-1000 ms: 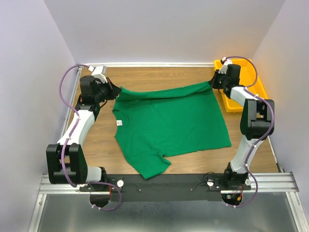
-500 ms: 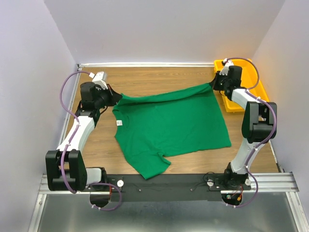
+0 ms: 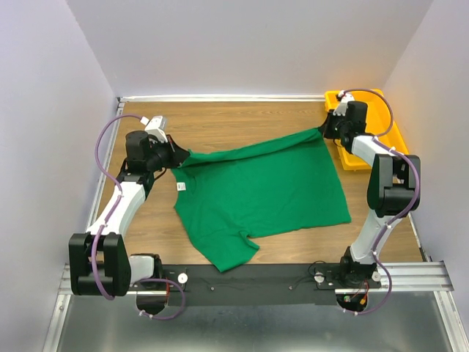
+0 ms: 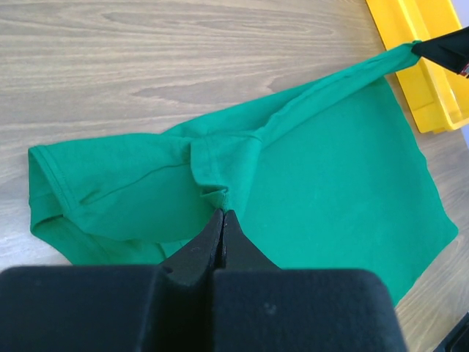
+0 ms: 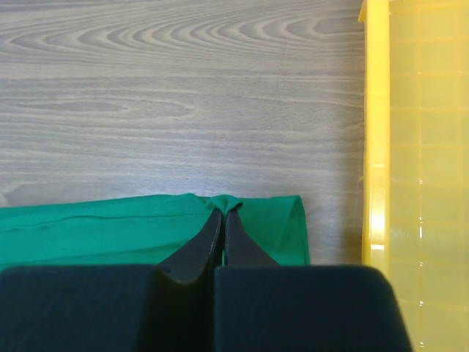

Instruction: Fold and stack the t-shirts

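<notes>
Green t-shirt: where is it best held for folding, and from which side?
Pinch the t-shirt at both ends of its far edge, each from the outer side: by the sleeve on the left, the hem corner on the right. The left gripper and right gripper are shut there, and the edge runs taut.

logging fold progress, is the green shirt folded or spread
Spread: the green shirt lies mostly flat, far edge pinched by left pincer and right pincer.

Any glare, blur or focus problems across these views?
Top external: even light, sharp, no glare on the green t-shirt. Left wrist: shirt in focus, left claw near-black, little detail. Right wrist: table grain crisp, bright glare streak on the yellow bin rim.
</notes>
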`<state>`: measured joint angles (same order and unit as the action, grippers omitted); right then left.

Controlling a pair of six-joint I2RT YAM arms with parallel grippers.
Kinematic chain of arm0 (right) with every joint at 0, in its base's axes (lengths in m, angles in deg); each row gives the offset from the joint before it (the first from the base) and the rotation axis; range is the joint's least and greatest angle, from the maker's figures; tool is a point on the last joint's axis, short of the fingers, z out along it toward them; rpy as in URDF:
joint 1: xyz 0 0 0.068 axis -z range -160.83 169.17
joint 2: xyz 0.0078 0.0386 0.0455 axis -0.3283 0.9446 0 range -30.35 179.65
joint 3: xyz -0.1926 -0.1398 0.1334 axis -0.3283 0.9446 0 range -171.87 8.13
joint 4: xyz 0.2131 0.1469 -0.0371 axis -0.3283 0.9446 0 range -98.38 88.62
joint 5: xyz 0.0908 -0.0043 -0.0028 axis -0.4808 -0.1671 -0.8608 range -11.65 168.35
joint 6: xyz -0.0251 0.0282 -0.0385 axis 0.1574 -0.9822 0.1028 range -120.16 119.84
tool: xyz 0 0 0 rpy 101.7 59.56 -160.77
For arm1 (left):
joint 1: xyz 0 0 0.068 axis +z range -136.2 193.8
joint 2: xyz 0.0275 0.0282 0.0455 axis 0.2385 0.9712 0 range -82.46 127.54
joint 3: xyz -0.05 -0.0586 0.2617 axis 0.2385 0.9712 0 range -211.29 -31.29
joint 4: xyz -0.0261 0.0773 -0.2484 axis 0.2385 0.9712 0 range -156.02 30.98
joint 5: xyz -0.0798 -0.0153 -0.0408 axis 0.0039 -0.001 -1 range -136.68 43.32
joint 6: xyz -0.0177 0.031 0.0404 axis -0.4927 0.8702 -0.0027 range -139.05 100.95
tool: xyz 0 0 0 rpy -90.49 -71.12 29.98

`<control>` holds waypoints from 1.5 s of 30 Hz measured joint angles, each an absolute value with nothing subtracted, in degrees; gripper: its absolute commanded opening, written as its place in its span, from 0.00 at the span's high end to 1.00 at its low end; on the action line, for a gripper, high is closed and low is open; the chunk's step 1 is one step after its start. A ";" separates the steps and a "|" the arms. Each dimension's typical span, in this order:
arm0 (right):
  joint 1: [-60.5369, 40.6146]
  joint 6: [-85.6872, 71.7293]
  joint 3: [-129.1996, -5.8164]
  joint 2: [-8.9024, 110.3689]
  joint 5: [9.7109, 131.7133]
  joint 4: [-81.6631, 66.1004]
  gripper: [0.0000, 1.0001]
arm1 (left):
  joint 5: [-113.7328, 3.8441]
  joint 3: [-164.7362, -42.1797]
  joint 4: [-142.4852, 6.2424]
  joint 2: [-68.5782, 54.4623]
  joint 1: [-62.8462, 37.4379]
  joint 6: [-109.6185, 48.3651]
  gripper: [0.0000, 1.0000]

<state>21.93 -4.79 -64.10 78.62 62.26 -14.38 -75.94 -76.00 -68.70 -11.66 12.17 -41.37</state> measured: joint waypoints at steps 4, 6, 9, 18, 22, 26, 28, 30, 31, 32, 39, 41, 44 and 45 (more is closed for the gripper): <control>21.93 -3.93 -63.09 78.51 62.56 -14.53 0.90 | -76.05 -75.23 -68.28 -12.01 12.15 -41.37 1.00; 21.97 -3.21 -61.78 77.99 62.76 -14.51 0.84 | -76.18 -74.93 -67.97 -12.42 12.06 -41.37 1.00; 22.19 -2.38 -60.06 76.59 62.91 -14.51 0.57 | -76.53 -74.45 -67.17 -13.54 11.84 -41.37 1.00; 22.76 -0.07 -57.81 71.10 63.68 -14.55 0.35 | -77.42 -71.95 -66.53 -16.84 10.70 -41.42 1.00; 22.76 -0.09 -57.74 70.12 63.46 -14.60 0.36 | -77.62 -70.36 -66.40 -17.89 10.20 -41.61 1.00; 22.76 -0.22 -56.73 69.81 62.41 -14.66 0.37 | -77.88 -68.96 -66.31 -19.44 9.89 -42.03 1.00; 22.76 -0.59 -56.06 69.72 61.99 -14.64 0.37 | -77.99 -68.46 -66.29 -20.07 9.81 -42.25 1.00; 22.78 -0.79 -55.51 69.72 61.51 -14.62 0.37 | -78.17 -68.11 -66.29 -20.55 9.52 -42.49 1.00; 22.76 -0.83 -55.31 69.72 61.29 -14.60 0.37 | -78.23 -68.04 -66.29 -20.64 9.37 -42.58 1.00; 22.78 -0.98 -55.10 69.70 61.05 -14.60 0.37 | -78.26 -68.00 -66.31 -20.69 9.13 -42.69 1.00; 22.78 -1.42 -54.44 69.29 60.27 -14.51 0.37 | -78.26 -67.89 -65.42 -20.66 7.99 -42.95 1.00; 22.78 -1.60 -54.33 69.18 60.05 -14.51 0.37 | -78.23 -67.89 -65.00 -20.66 7.60 -42.95 1.00; 22.78 -1.64 -54.16 68.96 59.76 -14.49 0.37 | -78.21 -67.89 -63.97 -20.66 6.99 -43.10 1.00; 22.78 -1.64 -54.16 68.89 59.63 -14.49 0.37 | -78.21 -67.89 -63.76 -20.66 6.86 -43.12 1.00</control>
<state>22.78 -1.64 -54.16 68.89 59.63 -14.49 -78.21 -67.89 -63.76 -20.66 6.86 -43.12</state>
